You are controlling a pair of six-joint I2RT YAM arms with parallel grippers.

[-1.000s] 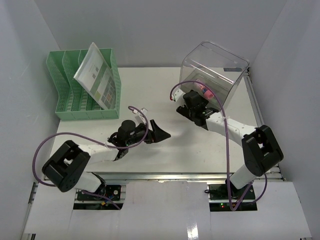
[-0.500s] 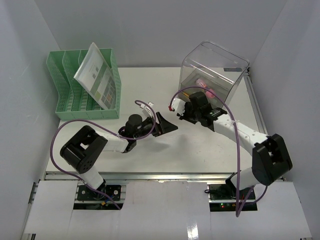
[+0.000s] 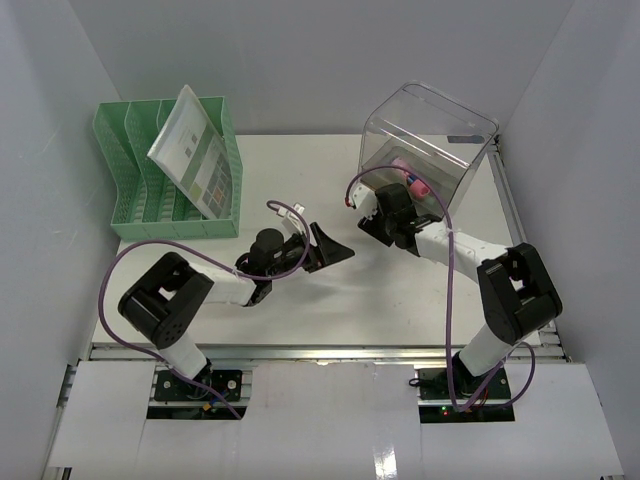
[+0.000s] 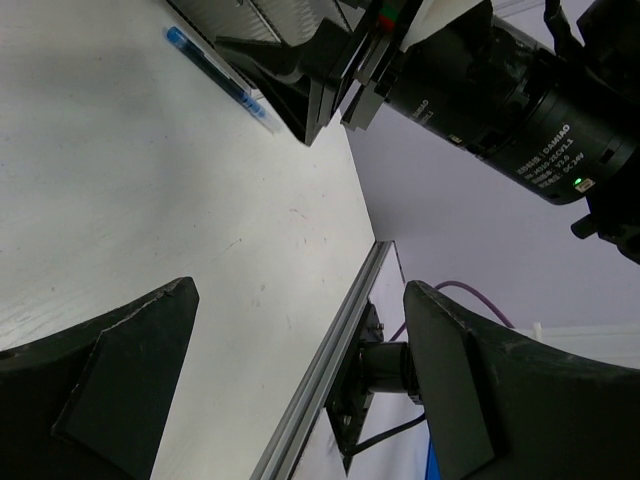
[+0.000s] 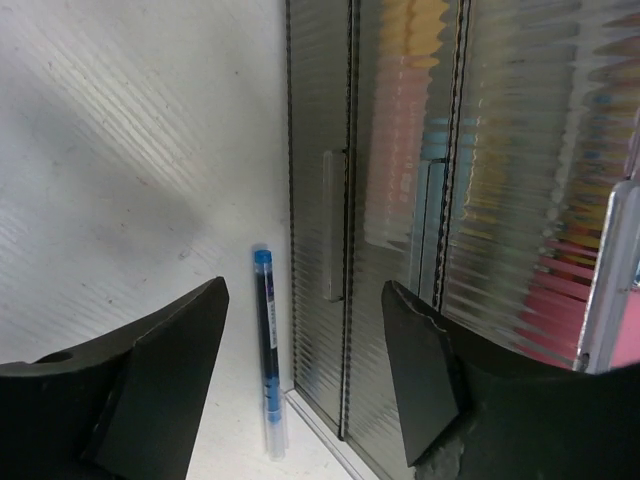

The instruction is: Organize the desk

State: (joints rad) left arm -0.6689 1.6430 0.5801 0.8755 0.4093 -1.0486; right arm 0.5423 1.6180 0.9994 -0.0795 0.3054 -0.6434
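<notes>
The white desk (image 3: pixel 300 170) carries a clear plastic drawer box (image 3: pixel 430 140) at the back right. A blue pen (image 5: pixel 265 350) lies on the desk along the foot of the box's ribbed front (image 5: pixel 400 200). My right gripper (image 5: pixel 305 370) is open just in front of it, with the pen and the drawer handle (image 5: pixel 333 225) showing between its fingers; nothing is gripped. In the top view this gripper (image 3: pixel 385 200) hides the pen. My left gripper (image 3: pixel 335 250) hangs open and empty over mid-desk; its wrist view shows the pen (image 4: pixel 215 75) farther off.
A green slotted file rack (image 3: pixel 165 190) stands at the back left with a printed booklet (image 3: pixel 195 150) leaning in it. Pink and yellow items show inside the drawer box. The desk's aluminium front rail (image 4: pixel 330 370) and the right arm's base lie beyond the left fingers.
The left gripper moved a little right and farther onto the desk, then stayed still. The right arm swung outward and came back down to the drawer box front.
</notes>
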